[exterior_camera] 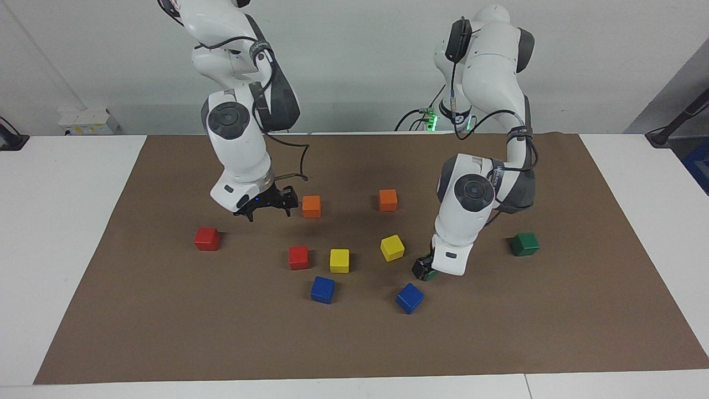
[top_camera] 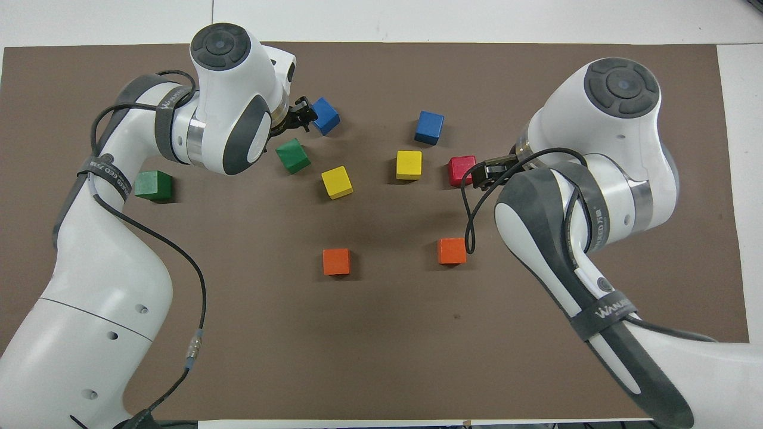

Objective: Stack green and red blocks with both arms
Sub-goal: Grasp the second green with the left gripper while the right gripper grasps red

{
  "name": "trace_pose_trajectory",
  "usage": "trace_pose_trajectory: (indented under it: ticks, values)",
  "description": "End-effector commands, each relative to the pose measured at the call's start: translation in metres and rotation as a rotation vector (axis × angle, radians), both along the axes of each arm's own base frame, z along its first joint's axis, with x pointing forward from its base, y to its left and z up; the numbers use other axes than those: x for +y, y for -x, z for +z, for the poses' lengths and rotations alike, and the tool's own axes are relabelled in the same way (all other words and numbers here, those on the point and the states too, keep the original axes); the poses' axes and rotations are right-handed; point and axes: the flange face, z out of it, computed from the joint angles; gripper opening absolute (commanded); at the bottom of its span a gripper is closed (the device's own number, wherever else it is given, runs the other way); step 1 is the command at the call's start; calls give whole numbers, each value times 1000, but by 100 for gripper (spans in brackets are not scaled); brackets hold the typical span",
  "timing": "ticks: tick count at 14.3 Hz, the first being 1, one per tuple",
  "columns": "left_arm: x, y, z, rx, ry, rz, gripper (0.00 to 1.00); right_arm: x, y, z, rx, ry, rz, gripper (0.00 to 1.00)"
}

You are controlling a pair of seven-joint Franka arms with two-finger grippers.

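Counter (exterior_camera: 55,194): white, covered by a brown mat (exterior_camera: 166,332) on which all the cubes are set.
Orange cubes: two are noted nearest the robots, one (exterior_camera: 311,206) toward the right arm's end and one (exterior_camera: 388,200) toward the left arm's end, well apart.
Right gripper (exterior_camera: 265,204): held in the air over bare mat just beside the middle red block. Its fingers are spread wide and nothing is held.
End red block (exterior_camera: 207,239): found alone on the mat toward the right arm's end, apart from the right gripper.
End green block (exterior_camera: 524,244): found alone toward the left arm's end.
Yellow cubes: one (exterior_camera: 339,260) is set just beside the middle red block (exterior_camera: 298,257); the other (exterior_camera: 392,247) is tilted, near the inner green block (top_camera: 292,155).
Left gripper (exterior_camera: 422,269): lowered at the inner green block, which is largely hidden by it in the facing view. Its fingers are spread wide; contact cannot be told.
Blue cubes: two (exterior_camera: 322,290) (exterior_camera: 409,298) are noted farthest from the robots.
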Motion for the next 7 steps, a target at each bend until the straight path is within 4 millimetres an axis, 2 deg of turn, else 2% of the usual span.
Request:
trace_pose_trajectory:
  ticks: [1,2,4,7]
  values:
    - [-2,4,-9,-9,-10,-10,100,2,-2,-1,-10,-14,-30,100]
    - [-3,5,-10,-8,-10,-11,100,9,1,-5,-7,-8,-22,100]
    - [-4,9,-18,7,-18,-15,100,2,-3,-14,-18,-9,-30,100]
    - [-6,12,-25,6,-17,-20,100,4,-18,-46,-56,-28,-35,100]
